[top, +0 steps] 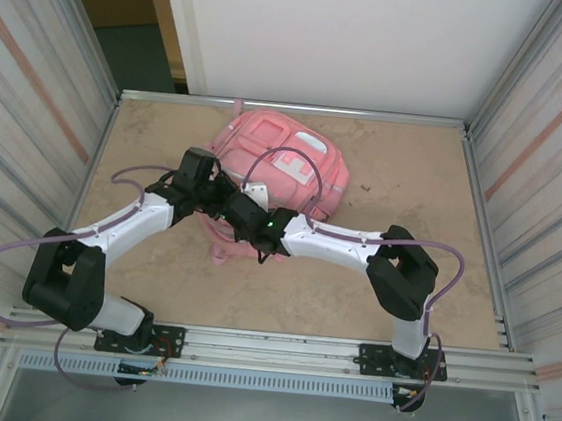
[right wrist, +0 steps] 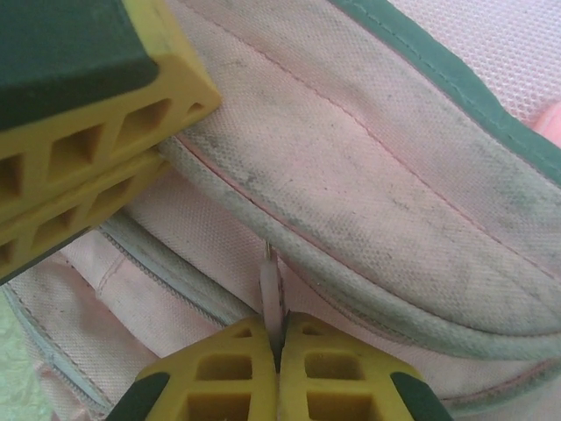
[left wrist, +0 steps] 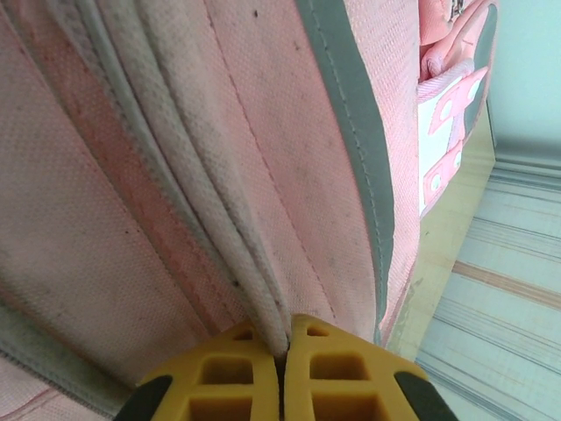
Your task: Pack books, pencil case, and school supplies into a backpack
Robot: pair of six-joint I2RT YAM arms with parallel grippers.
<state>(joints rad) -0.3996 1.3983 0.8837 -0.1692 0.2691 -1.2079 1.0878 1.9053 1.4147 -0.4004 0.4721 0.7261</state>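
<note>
The pink backpack (top: 280, 170) lies on the desk (top: 357, 303): your left hand (left wrist: 282, 349) clamps its piped seam (left wrist: 250, 263), your right hand (right wrist: 279, 340) pinches a thin white zipper pull (right wrist: 270, 288). Tug off-line and that small tab could slip free, or the whole bag drag along.

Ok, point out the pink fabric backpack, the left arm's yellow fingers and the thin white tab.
Pink fabric backpack (top: 335, 171): top external view, pink cloth beside its white patch.
Left arm's yellow fingers (left wrist: 329, 373): left wrist view, one finger's face.
Thin white tab (right wrist: 271, 294): right wrist view, its middle, between the right fingers (right wrist: 324, 373).
</note>
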